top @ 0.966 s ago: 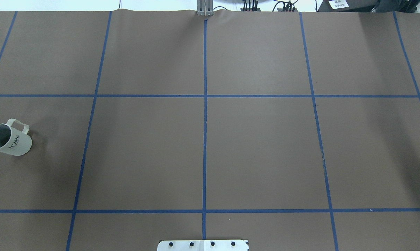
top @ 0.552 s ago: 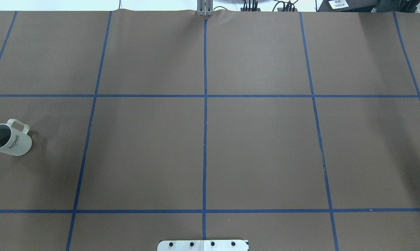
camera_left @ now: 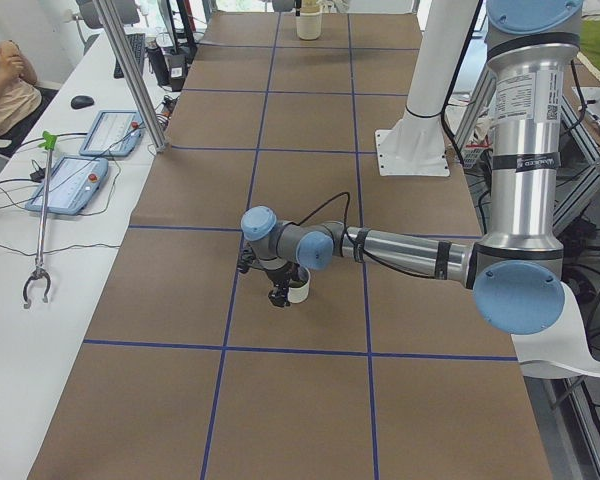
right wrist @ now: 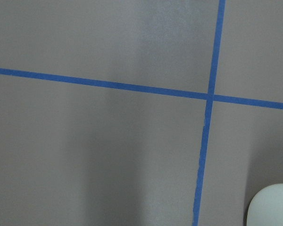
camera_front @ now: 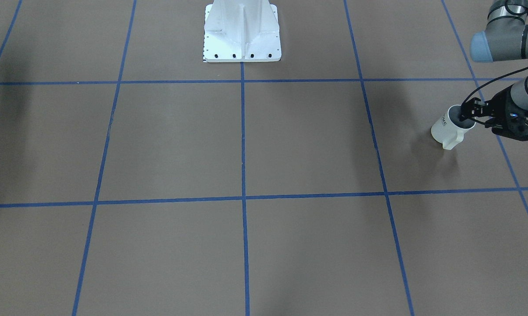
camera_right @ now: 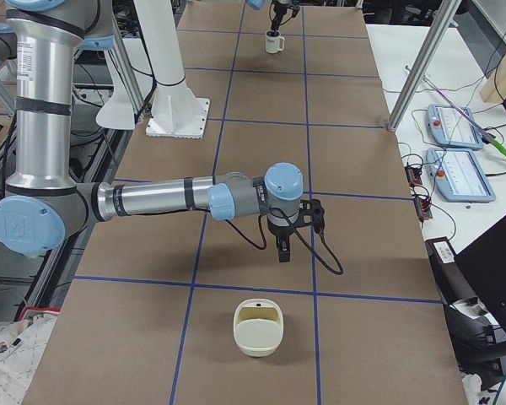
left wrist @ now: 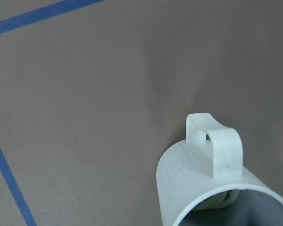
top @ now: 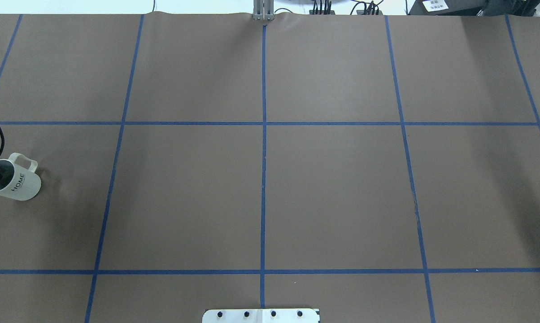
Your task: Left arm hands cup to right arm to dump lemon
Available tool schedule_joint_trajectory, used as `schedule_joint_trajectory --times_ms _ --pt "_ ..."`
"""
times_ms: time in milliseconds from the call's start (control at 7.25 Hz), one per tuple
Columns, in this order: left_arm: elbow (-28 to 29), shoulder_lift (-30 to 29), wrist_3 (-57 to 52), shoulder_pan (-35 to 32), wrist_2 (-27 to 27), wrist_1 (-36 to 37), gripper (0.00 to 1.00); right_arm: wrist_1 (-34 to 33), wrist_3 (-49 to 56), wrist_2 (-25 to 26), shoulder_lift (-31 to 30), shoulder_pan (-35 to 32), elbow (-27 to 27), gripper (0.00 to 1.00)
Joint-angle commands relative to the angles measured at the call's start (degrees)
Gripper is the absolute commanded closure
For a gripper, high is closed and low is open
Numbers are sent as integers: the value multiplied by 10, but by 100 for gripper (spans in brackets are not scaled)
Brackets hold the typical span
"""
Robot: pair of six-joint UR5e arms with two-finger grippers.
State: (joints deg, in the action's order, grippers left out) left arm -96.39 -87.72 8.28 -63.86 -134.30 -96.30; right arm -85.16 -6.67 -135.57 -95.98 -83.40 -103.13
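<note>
The brown table, gridded in blue tape, carries the cup upright near the edge on the robot's left side. The left arm reaches low across it. The right arm hangs above another square, well apart from the cup and near a cream container. The right gripper shows in the side view, but we cannot tell whether it is parted or closed. The cup is a rigid mug. We judge it light, hard, smooth enough to slip, and liable to chip if dropped. The left gripper sits at the cup's mouth, apparently parted and gripping nothing, with 1 finger reaching into the mouth. We cannot place the other finger. We judge the wall at the rim the correct hold for 2 fingers, since it leaves the handle and body free for the receiving gripper. The lemon lies loose inside the cup, so we advise keeping the cup level until the dump.
</note>
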Motion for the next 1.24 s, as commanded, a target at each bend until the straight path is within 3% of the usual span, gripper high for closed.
schedule_joint_trajectory --times_ms 0,138,414,552,690,828,1103 --pt "1 -1 1 2 0 1 100 0 -1 0 0 1 1 0" --pt "-1 -5 9 2 -2 3 100 0 0 0 0 1 1 0" --pt "-6 -26 145 2 -38 5 100 0 -1 -4 -5 0 2 0" --pt "-33 -31 161 2 -46 13 100 0 -1 -4 -5 0 0 0" --pt "-48 -67 242 2 -79 42 100 13 -2 -6 1 1 -1 0" --pt "-69 -104 333 10 -85 51 100 84 -2 -18 0 18 5 0" --pt "-74 -192 489 72 -77 52 100 249 -132 3 4 108 16 0"
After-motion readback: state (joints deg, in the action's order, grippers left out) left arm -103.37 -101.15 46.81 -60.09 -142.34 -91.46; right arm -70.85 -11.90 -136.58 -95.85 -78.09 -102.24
